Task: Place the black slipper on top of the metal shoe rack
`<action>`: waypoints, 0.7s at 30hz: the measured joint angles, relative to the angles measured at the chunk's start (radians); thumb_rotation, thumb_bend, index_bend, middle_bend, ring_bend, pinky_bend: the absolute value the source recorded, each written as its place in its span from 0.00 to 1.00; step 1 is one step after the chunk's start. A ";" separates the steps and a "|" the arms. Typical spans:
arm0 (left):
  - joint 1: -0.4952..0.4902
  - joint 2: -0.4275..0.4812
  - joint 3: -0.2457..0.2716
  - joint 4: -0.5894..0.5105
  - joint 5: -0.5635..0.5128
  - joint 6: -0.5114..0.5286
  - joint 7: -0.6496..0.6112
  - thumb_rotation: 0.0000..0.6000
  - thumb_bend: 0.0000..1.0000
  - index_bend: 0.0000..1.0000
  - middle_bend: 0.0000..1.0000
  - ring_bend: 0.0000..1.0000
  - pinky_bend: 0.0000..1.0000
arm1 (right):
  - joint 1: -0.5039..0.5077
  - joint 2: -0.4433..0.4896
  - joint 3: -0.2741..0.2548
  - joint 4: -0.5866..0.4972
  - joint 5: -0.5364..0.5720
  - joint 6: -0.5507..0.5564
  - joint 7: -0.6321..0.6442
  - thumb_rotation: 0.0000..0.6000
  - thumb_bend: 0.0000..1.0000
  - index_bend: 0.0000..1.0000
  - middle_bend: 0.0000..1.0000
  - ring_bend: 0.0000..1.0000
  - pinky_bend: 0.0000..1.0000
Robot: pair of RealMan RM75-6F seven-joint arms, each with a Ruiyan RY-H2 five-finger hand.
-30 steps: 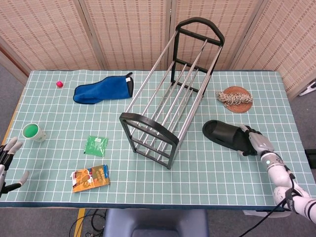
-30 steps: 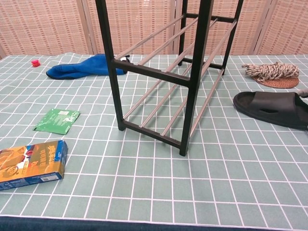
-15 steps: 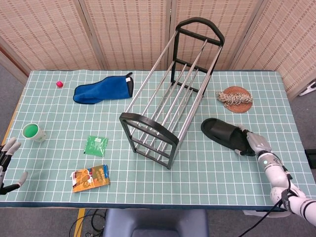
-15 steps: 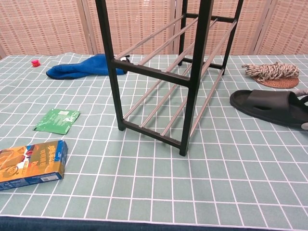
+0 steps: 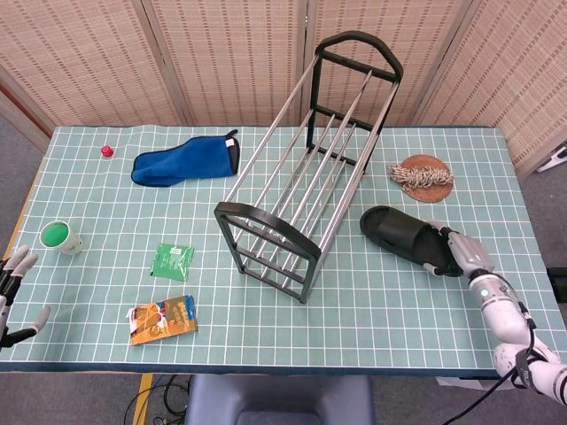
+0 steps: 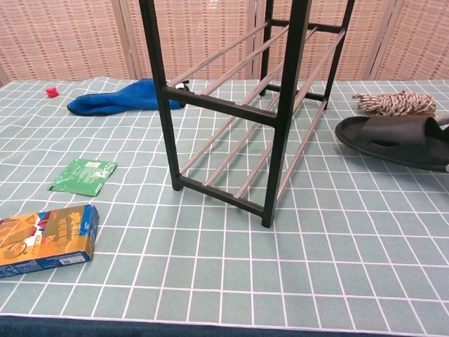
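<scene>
Woven screens back a green gridded tabletop (image 5: 372, 328). The right hand (image 5: 462, 252) grips the heel of the black slipper (image 5: 403, 236), at four o'clock from the metal shoe rack (image 5: 306, 168). At eight o'clock, the left hand (image 5: 11, 297) hangs spread, holding nothing.

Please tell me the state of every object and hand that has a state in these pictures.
black slipper: gripped at its heel end, not on the rack yet
metal shoe rack: upright, nothing on it
right hand: grips the slipper
left hand: holds nothing, fingers apart
green cup: upright
</scene>
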 measured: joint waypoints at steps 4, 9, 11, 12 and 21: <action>-0.002 -0.004 -0.001 -0.001 -0.003 -0.004 0.015 1.00 0.38 0.04 0.00 0.00 0.00 | -0.018 0.038 0.005 -0.060 -0.017 0.044 0.002 1.00 0.30 0.11 0.19 0.23 0.48; -0.009 -0.009 -0.005 -0.001 -0.020 -0.024 0.041 1.00 0.38 0.04 0.00 0.00 0.00 | -0.042 0.097 0.009 -0.146 -0.049 0.098 0.005 1.00 0.30 0.11 0.19 0.23 0.48; -0.013 -0.011 -0.008 -0.001 -0.033 -0.034 0.049 1.00 0.38 0.04 0.00 0.00 0.00 | -0.051 0.121 0.009 -0.180 -0.060 0.115 0.005 1.00 0.30 0.11 0.19 0.23 0.48; -0.014 -0.013 -0.009 -0.002 -0.038 -0.039 0.053 1.00 0.38 0.04 0.00 0.00 0.00 | -0.057 0.138 0.009 -0.204 -0.066 0.126 0.005 1.00 0.30 0.11 0.19 0.23 0.48; -0.029 -0.029 -0.024 -0.006 -0.090 -0.080 0.100 1.00 0.38 0.04 0.00 0.00 0.00 | -0.098 0.277 0.020 -0.367 -0.120 0.212 0.022 1.00 0.30 0.11 0.19 0.23 0.48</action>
